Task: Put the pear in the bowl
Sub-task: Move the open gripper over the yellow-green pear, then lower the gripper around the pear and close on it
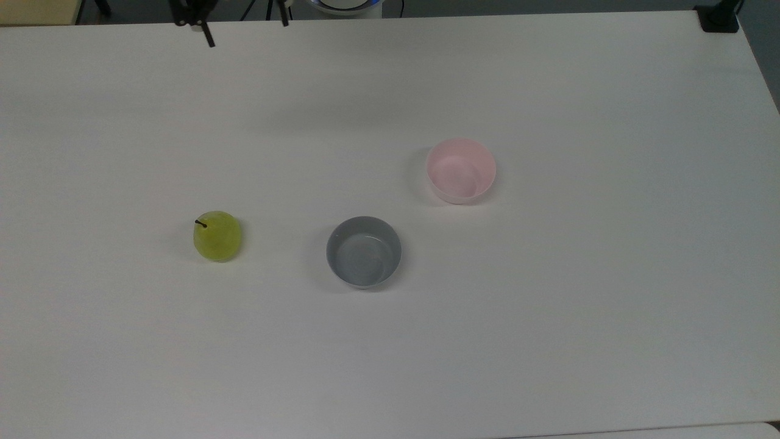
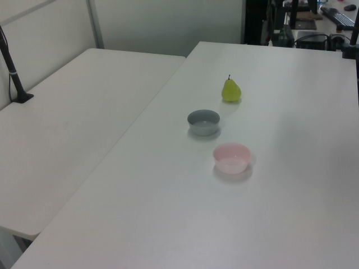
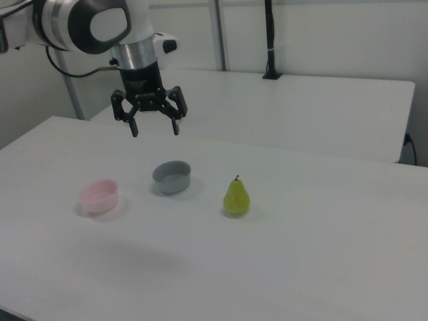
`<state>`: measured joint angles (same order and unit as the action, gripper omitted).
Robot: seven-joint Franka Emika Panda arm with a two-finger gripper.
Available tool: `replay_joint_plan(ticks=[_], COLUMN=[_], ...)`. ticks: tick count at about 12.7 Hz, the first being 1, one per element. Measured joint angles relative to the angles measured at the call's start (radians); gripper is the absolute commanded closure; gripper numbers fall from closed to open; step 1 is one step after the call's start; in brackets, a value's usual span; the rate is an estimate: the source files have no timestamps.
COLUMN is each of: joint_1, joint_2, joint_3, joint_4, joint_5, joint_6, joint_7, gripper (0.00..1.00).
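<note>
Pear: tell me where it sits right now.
The pear stands upright on the white table at the top view's left, apart from the grey bowl to its right.

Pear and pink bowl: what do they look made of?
Pear: probably a plastic or wax replica; its yellow-green skin is even and slightly translucent-looking, with a thin dark stem. Real fruit cannot be ruled out.
Pink bowl: likely plastic, smooth and matte to satin, with thin plain walls and a soft sheen inside.
</note>
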<state>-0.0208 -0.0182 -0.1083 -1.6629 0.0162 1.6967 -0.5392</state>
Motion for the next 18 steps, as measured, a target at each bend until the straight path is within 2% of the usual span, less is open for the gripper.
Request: replay_joint_plan(ticks=[3, 6, 8, 13, 18], joint_1=[-0.013, -0.016, -0.016, -0.016, -0.016], joint_2=[0.051, 0.120, 0.162, 0.324, 0.454], joint_3=[-0.007, -0.043, -0.057, -0.064, -0.064], joint_4=[0.023, 0.041, 0.052, 0.141, 0.168], joint_5=[-0.032, -0.031, -0.031, -0.031, -0.031], joint_6=[0.042, 0.162, 0.214, 0.227, 0.328], joint_7=[-0.036, -0.021, 0.053, 0.282, 0.372], gripper=[0.00, 0.00, 0.00, 0.00, 0.00])
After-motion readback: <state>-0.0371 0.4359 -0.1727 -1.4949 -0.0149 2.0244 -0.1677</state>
